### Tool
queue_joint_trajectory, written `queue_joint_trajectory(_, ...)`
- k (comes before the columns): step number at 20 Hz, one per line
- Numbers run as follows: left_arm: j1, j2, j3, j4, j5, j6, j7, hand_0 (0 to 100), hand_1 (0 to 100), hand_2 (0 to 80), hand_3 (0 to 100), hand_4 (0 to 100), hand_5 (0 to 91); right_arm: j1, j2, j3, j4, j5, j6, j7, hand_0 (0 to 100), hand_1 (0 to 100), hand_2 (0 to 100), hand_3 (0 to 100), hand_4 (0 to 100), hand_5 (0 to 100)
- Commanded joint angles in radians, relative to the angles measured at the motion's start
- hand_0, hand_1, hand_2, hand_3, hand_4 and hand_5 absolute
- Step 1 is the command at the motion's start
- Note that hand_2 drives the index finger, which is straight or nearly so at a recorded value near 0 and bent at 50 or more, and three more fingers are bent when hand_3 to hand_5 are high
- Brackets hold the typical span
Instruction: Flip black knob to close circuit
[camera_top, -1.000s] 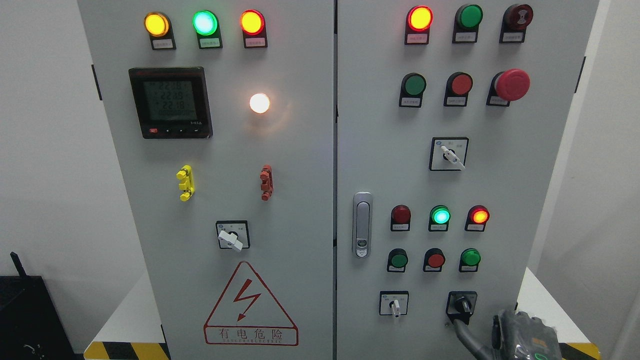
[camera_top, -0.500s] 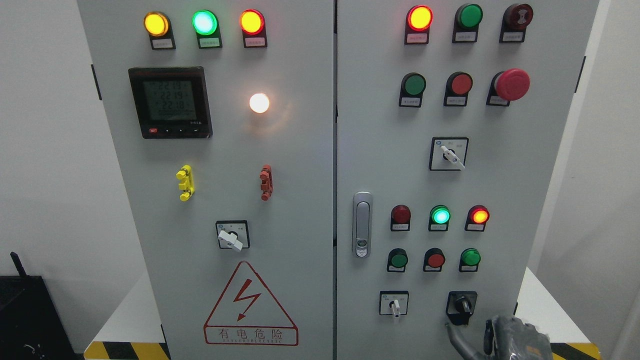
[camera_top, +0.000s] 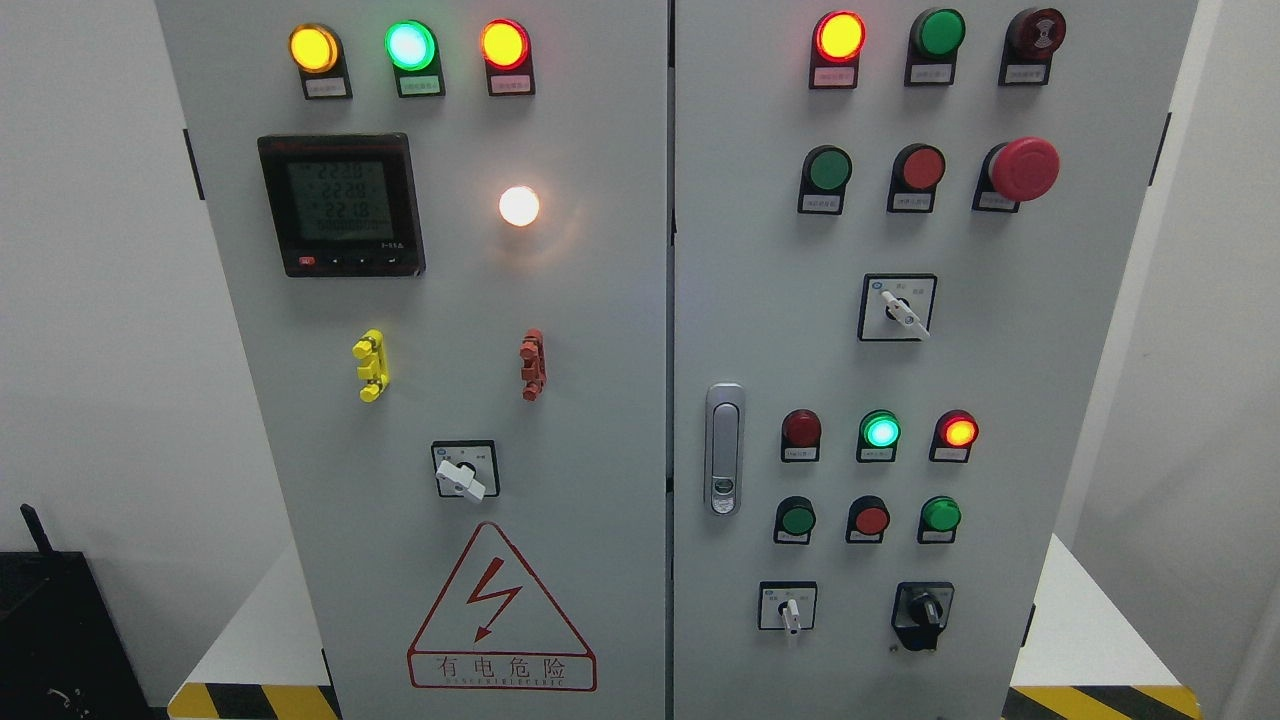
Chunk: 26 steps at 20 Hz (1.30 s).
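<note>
Knob (camera_top: 925, 609), black, sits low on our cabinet's right door (camera_top: 1000, 380), beside a white selector switch (camera_top: 790, 610). Neither of our hands shows, so we cannot tell their state.

Single head cam, facing the grey cabinet (camera_top: 600, 300) front-on, slightly downward. Close range: both doors fill frame, cabinet top edge cropped. No 2nd view.
</note>
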Motion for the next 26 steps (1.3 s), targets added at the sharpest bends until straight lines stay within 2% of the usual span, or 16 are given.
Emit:
queue_joint_trajectory(1,0.000,-0.001,0.011,0.000,0.008,0.000,0.000,0,0,0.0,5,3,0.0,0.151,0.059,-0.120,-0.098,-0.436,-0.064,0.061,0,0,6,16,13,0)
queue_joint_trajectory(4,0.000,-0.001,0.011,0.000,0.008,0.000,0.000,0,0,0.0,5,3,0.0,0.183,0.057,-0.154,-0.094,-0.619,-0.066,0.181,0,0,0,8,5,0)
queue_joint_trajectory(6,0.000,-0.001,0.011,0.000,0.008,0.000,0.000,0,0,0.0,5,3,0.0,0.194,0.056,-0.162,-0.088,-0.676,-0.067,0.216,0,0,0,4,2,0)
queue_joint_trajectory(10,0.000,0.000,0.011,0.000,0.008,0.000,0.000,0,0,0.0,5,3,0.0,0.202,0.054,-0.172,-0.062,-0.700,-0.113,0.242,0,0,0,3,1,0)
queue_joint_trajectory(14,0.000,0.000,0.011,0.000,0.008,0.000,0.000,0,0,0.0,5,2,0.0,0.220,0.053,-0.172,-0.060,-0.702,-0.115,0.261,0,0,0,3,1,0)
queue_joint_trajectory(26,0.000,-0.001,0.011,0.000,0.008,0.000,0.000,0,0,0.0,5,2,0.0,0.234,0.051,-0.169,-0.059,-0.727,-0.116,0.264,0,0,0,5,3,0)
